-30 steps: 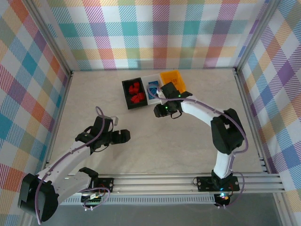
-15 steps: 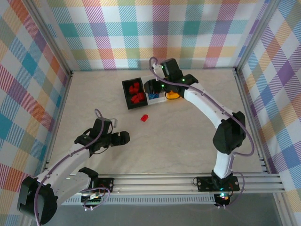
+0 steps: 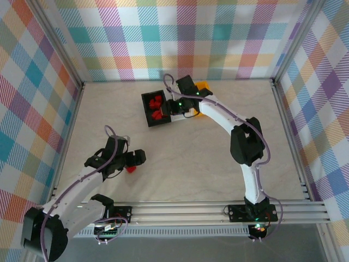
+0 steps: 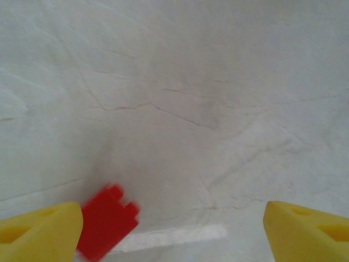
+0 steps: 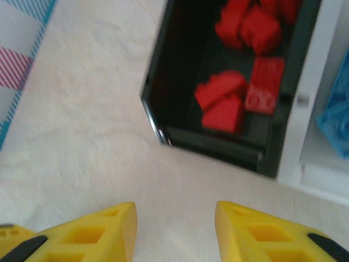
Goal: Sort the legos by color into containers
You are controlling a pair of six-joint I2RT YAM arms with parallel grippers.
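Beside red lego [image 4: 106, 221], left gripper [image 4: 173, 226] jaws wide apart, right gripper [image 5: 175, 229] jaws parted, empty, near black bin [image 5: 212, 143].

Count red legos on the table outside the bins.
1: a red lego on the table, beside the left end effector. The right arm hides some table by the black bin; more may be hidden.

no readable text, labels, brands or numbers anywhere: bins, bricks, arms, walls all unmarked
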